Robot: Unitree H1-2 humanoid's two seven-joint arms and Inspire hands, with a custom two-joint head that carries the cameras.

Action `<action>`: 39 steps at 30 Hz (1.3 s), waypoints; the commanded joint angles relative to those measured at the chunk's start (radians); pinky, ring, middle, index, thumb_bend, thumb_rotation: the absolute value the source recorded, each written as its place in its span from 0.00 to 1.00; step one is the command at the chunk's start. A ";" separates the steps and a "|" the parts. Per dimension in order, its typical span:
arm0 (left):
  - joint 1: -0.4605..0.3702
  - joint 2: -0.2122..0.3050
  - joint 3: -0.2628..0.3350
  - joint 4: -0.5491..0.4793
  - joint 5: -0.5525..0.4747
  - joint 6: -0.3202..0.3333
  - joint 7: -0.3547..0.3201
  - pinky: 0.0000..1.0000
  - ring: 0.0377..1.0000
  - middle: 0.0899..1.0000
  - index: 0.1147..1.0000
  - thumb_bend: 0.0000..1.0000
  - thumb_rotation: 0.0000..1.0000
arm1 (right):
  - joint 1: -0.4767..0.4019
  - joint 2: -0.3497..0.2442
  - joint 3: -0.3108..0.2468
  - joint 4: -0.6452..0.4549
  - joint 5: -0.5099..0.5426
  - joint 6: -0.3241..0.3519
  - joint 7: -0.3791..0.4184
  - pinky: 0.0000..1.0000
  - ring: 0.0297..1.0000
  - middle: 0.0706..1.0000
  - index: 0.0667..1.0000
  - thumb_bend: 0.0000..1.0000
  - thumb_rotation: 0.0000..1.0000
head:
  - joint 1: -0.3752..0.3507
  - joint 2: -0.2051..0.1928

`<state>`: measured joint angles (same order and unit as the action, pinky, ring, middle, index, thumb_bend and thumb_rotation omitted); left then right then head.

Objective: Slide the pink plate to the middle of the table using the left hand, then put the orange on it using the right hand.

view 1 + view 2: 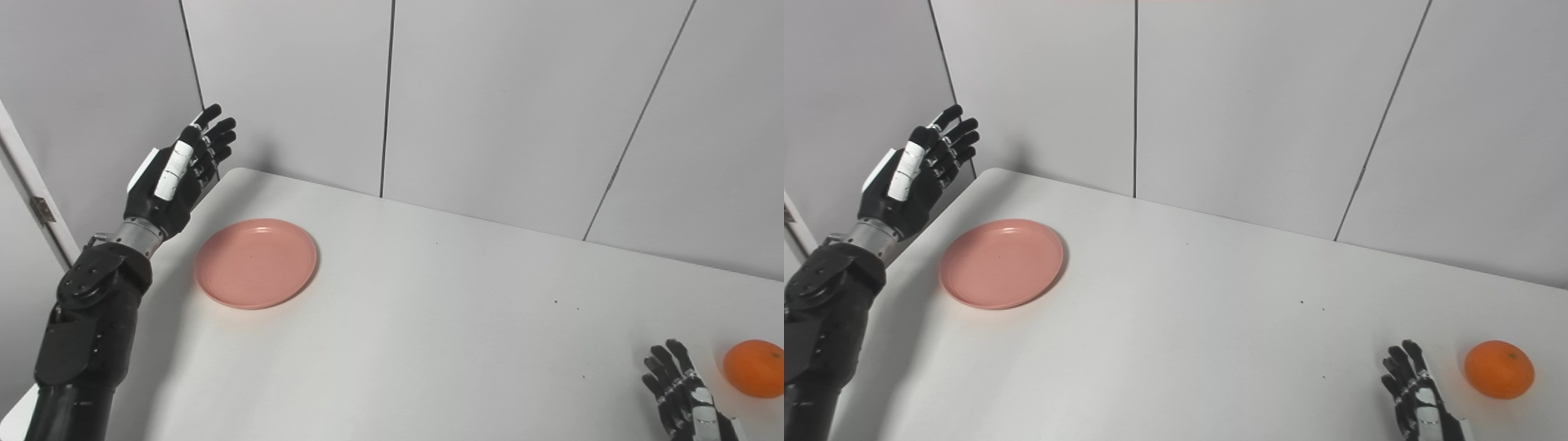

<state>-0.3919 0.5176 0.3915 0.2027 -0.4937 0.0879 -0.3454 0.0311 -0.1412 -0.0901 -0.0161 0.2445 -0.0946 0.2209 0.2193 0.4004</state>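
Nearest, the right hand (1421, 401) rests with fingers spread, empty, just left of the orange (1499, 369). Farther back, the pink plate (256, 263) lies on the table (429, 318) toward its left end. The left hand (174, 174) hovers raised, fingers apart, left of and beyond the plate, far nearer to it than the right.

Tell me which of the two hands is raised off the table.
The left hand, lifted in the air with fingers apart beyond the pink plate. The right hand sits low by the orange.
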 commanded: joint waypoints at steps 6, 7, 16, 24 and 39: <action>-0.060 0.052 0.033 0.080 -0.030 -0.074 -0.048 1.00 1.00 0.96 0.98 1.00 0.77 | 0.088 0.037 0.022 0.091 0.012 0.023 0.003 0.95 0.94 0.93 0.95 0.83 0.94 | 0.004 0.002; -0.061 0.051 0.037 0.090 -0.031 -0.075 -0.047 1.00 1.00 0.96 0.99 1.00 0.77 | 0.088 0.036 0.022 0.091 0.013 0.024 0.004 0.95 0.94 0.93 0.95 0.84 0.94 | 0.005 0.003; -0.069 0.038 0.065 0.246 -0.059 -0.113 -0.081 0.98 1.00 0.98 1.00 1.00 0.75 | 0.089 0.034 0.022 0.086 0.014 0.028 0.003 0.93 0.93 0.93 0.95 0.85 0.93 | 0.004 0.007; -0.088 0.018 0.068 0.403 -0.052 -0.171 -0.089 0.98 0.97 0.99 1.00 1.00 0.77 | 0.096 0.033 0.021 0.079 0.014 0.030 0.003 0.93 0.93 0.93 0.95 0.85 0.93 | -0.001 0.015; -0.130 0.000 0.064 0.539 -0.044 -0.223 -0.091 0.82 0.88 0.92 0.99 1.00 0.67 | 0.096 0.038 0.025 0.076 0.002 0.026 -0.005 0.93 0.92 0.93 0.95 0.82 0.95 | -0.007 0.016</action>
<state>-0.4725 0.5008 0.4522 0.7537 -0.5329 -0.0927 -0.4230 0.0357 -0.1445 -0.0888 -0.0198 0.2436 -0.0912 0.2199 0.2132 0.4157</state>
